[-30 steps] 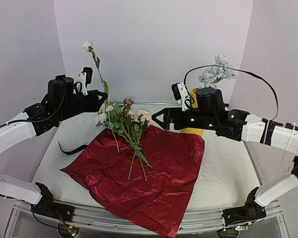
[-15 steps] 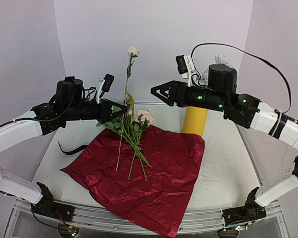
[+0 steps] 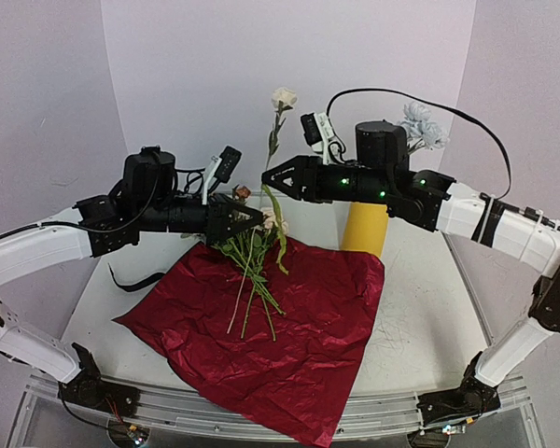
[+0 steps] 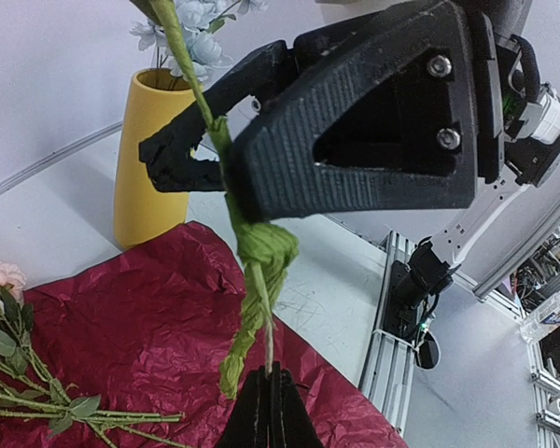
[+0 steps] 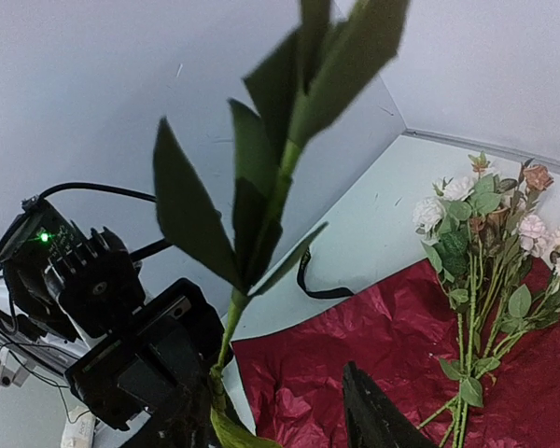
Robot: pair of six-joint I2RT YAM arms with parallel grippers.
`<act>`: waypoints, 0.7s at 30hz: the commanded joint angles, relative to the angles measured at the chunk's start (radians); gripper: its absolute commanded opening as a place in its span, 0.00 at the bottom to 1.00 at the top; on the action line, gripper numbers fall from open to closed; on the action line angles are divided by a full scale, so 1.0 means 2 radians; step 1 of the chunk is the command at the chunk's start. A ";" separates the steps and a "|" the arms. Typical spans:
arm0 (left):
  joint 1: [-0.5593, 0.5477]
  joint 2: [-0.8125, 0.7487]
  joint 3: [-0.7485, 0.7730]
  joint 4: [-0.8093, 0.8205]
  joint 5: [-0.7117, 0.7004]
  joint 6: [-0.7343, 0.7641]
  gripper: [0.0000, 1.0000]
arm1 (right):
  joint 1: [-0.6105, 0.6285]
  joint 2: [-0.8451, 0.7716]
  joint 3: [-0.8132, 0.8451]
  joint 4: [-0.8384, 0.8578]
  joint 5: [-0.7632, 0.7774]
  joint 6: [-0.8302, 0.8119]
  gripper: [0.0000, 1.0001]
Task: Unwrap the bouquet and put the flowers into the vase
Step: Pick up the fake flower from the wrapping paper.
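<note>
My left gripper [image 3: 259, 220] is shut on the lower stem of a single white flower [image 3: 283, 97], holding it upright above the red wrapping paper [image 3: 289, 345]. In the left wrist view its closed tips [image 4: 269, 373] pinch the thin stem [image 4: 252, 252]. My right gripper [image 3: 266, 177] straddles the same stem higher up. Its jaws stand apart, and a gap shows between the stem [image 5: 226, 327] and one finger [image 5: 378, 420]. The other flowers [image 3: 247, 245] lie loose on the paper. The yellow vase [image 3: 365, 227] stands behind the right arm with pale blue blooms [image 3: 420, 126] in it.
The black ribbon [image 3: 135, 278] lies on the table left of the paper. The open paper covers the middle and hangs over the near edge. Both arms reach across above the flower pile. White walls enclose the back and sides.
The left gripper has carried the white flower to the right and tipped it so its bloom leans to the right. The right arm has swung left to the stem, and its jaws have narrowed around it.
</note>
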 commanded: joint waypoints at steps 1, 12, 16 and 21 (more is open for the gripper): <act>-0.006 0.007 0.029 0.023 0.009 0.012 0.00 | 0.003 -0.001 0.033 0.020 -0.016 0.009 0.42; -0.009 0.018 0.025 0.024 0.002 0.019 0.10 | 0.002 -0.002 0.035 0.021 -0.009 0.008 0.00; -0.009 0.008 0.016 0.024 -0.041 0.020 0.63 | 0.002 -0.017 0.029 0.019 0.028 -0.013 0.00; -0.009 -0.008 0.002 0.023 -0.095 0.017 0.82 | 0.000 -0.053 0.026 -0.004 0.127 -0.089 0.00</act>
